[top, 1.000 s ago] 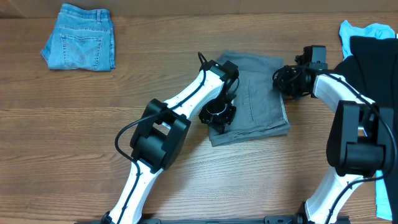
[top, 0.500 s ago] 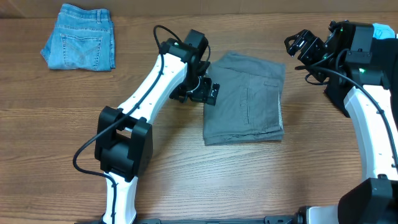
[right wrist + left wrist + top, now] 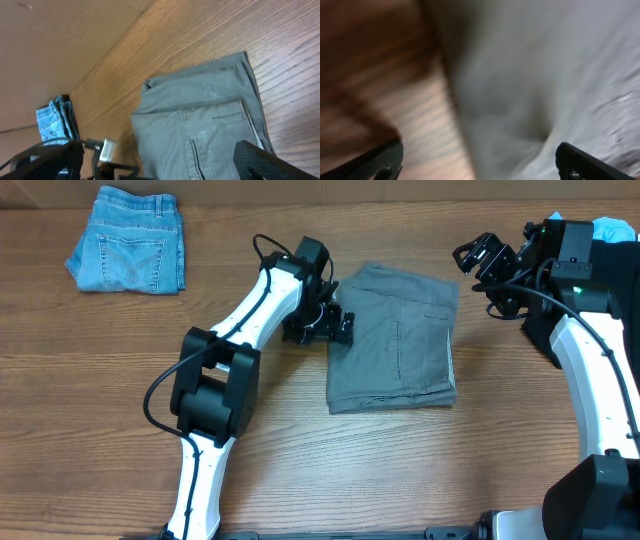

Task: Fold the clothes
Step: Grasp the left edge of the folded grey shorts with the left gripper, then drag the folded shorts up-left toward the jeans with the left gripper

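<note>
Both grippers, set on the grey shorts [image 3: 395, 340] one second ago, now stand off them. Left gripper [image 3: 338, 328]: at the shorts' left edge, fingers spread wide, gripping nothing. Right gripper [image 3: 480, 258]: apart from the upper right corner, fingers likewise spread, empty. Shorts lie folded at the middle of the table [image 3: 300, 450]; folded denim garment [image 3: 128, 240] far left

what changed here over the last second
Both arms drew back from the grey shorts. The left pincer moved from over their near left part to beside their left edge. The right pincer left their right edge and now sits beyond their far right corner. Both stand open, holding nothing. The shorts went from skewed to lying squarer. The folded denim garment stayed put.
</note>
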